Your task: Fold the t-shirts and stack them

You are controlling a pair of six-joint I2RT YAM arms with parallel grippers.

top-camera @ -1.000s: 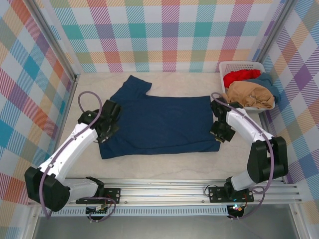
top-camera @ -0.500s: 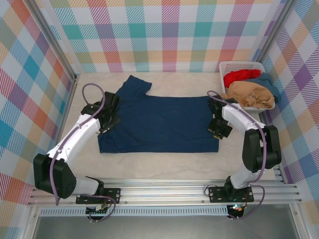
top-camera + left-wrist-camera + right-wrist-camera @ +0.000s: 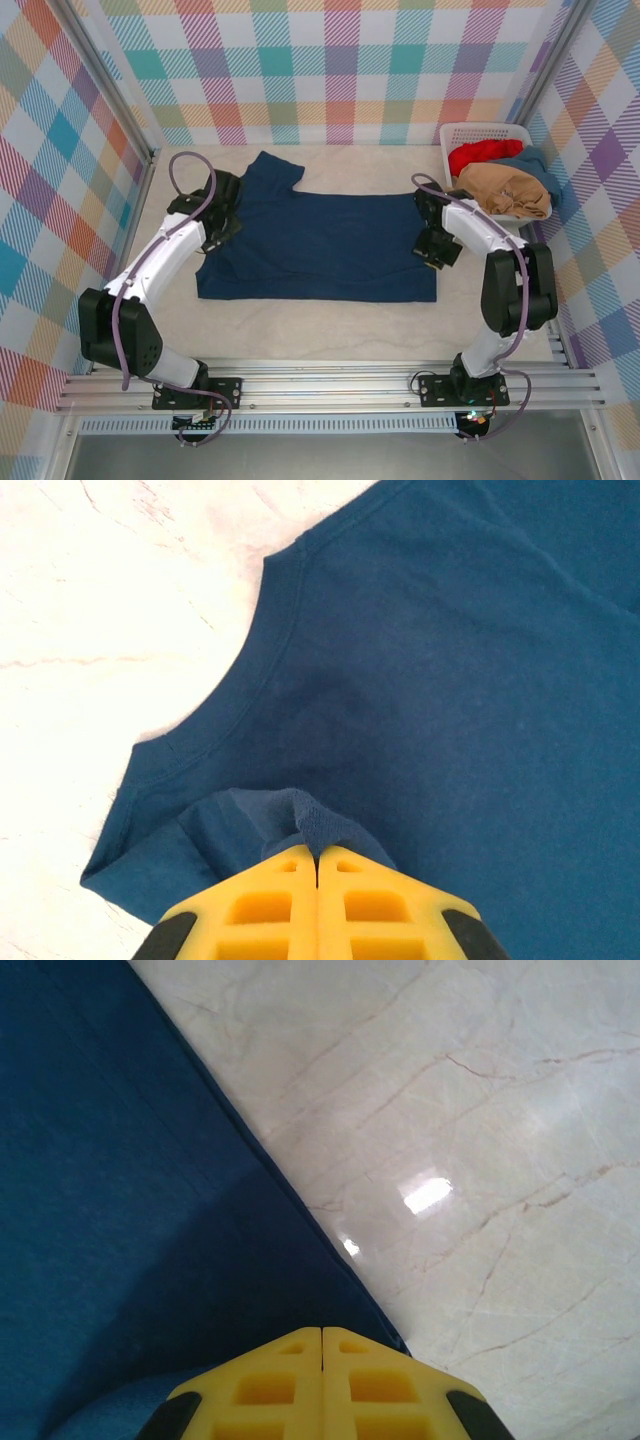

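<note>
A navy blue t-shirt (image 3: 320, 245) lies spread across the middle of the table, its sleeve pointing toward the back left. My left gripper (image 3: 222, 215) is at the shirt's left side. In the left wrist view it (image 3: 318, 855) is shut on a raised fold of navy cloth (image 3: 300, 815) just below the curved neckline (image 3: 250, 670). At the shirt's right edge, my right gripper (image 3: 432, 240) is shut on the navy cloth; the right wrist view shows this gripper (image 3: 321, 1332) at the hem (image 3: 300, 1210), beside bare table.
A white slatted basket (image 3: 455, 135) stands at the back right, holding a red tee (image 3: 483, 152), a tan tee (image 3: 505, 190) and a teal-blue one (image 3: 540, 165). Plaid walls enclose three sides. The marble tabletop (image 3: 480, 1140) is bare in front of the shirt.
Both grippers have moved toward the back wall, carrying the shirt's side edges with them. The shirt's near hem has shifted back and its front-to-back depth looks smaller.
</note>
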